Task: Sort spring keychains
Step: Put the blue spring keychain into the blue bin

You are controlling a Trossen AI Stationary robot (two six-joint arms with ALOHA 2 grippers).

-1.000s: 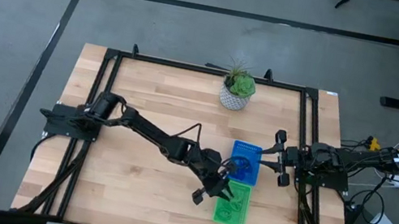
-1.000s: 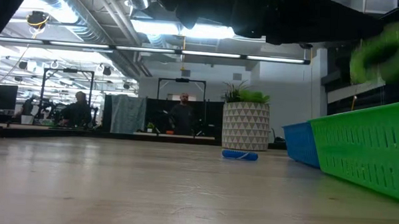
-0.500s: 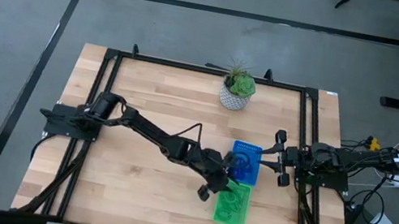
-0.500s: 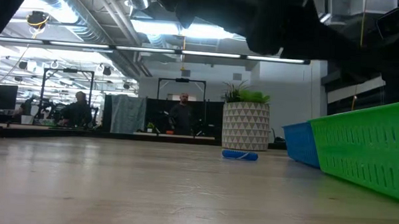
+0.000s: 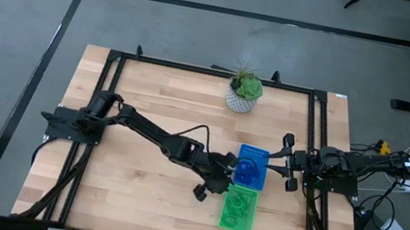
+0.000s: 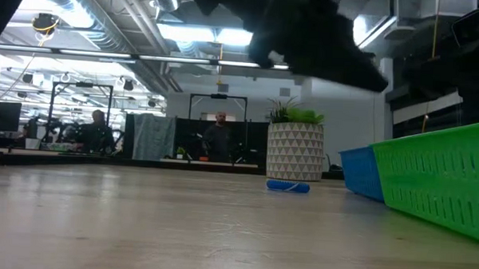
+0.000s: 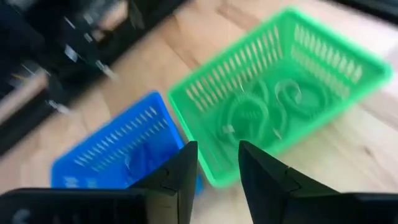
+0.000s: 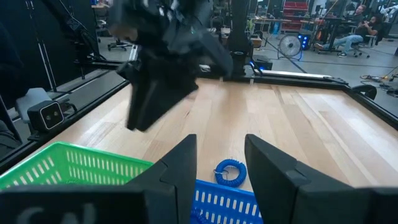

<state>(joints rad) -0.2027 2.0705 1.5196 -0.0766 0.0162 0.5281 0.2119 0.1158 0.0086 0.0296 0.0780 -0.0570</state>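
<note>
Green tray [image 5: 238, 211] holds light-green spring keychains [image 7: 261, 112]; blue tray [image 5: 251, 165] at its 12 o'clock. Left gripper [image 5: 211, 185] at tray's 9 o'clock, fingers parted, empty. Right gripper [image 8: 219, 163] parked, parted, empty. One blue keychain [image 8: 230, 172] loose beside blue tray. Judged step: between picks; next, fetch loose blue coil.

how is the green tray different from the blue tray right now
The green tray lies nearer the table's front edge; the blue tray sits behind it, toward the potted plant. The green tray holds light green coils; the blue tray's contents are unclear. Both are slotted rectangular baskets, side by side.
</note>
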